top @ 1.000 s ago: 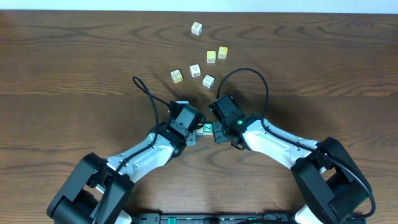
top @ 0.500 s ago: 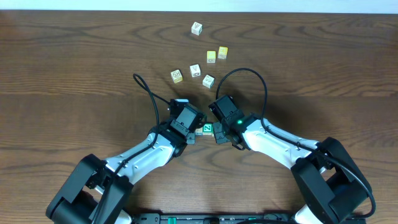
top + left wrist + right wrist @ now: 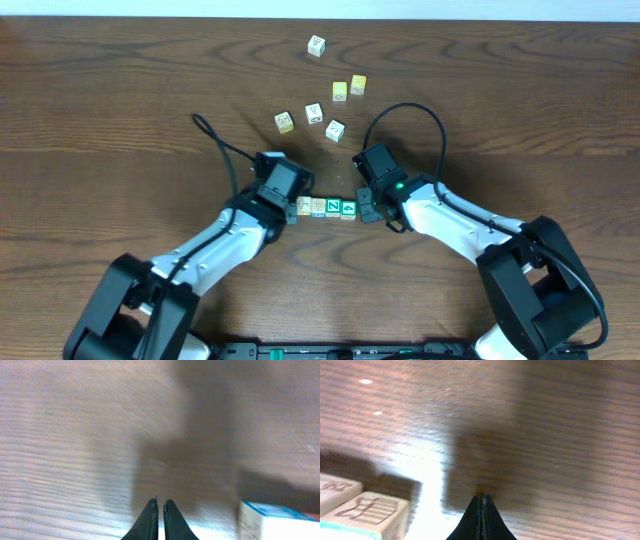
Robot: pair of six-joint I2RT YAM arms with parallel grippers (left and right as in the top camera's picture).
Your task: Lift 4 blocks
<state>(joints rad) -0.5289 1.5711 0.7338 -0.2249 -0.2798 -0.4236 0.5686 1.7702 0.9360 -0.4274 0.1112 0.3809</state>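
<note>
Blocks (image 3: 325, 207) lie rowed between closed left end effector (image 3: 160, 503) and closed right end effector (image 3: 482, 498).

The four blocks (image 3: 325, 207) sit in a tight row, faces touching, just toward 6 o'clock of the table's middle. The row runs from 9 to 3 o'clock: cream block (image 3: 303, 205), blue-edged block (image 3: 318, 206), green "N" block (image 3: 333, 207), green block (image 3: 348, 209).

Both arms swung apart just now: the left gripper (image 3: 292, 207) slid out left and the right gripper (image 3: 365, 211) out right. The row of four blocks (image 3: 325, 207), mostly hidden under them before, now shows fully between the two, green N block (image 3: 334, 207) included.
</note>
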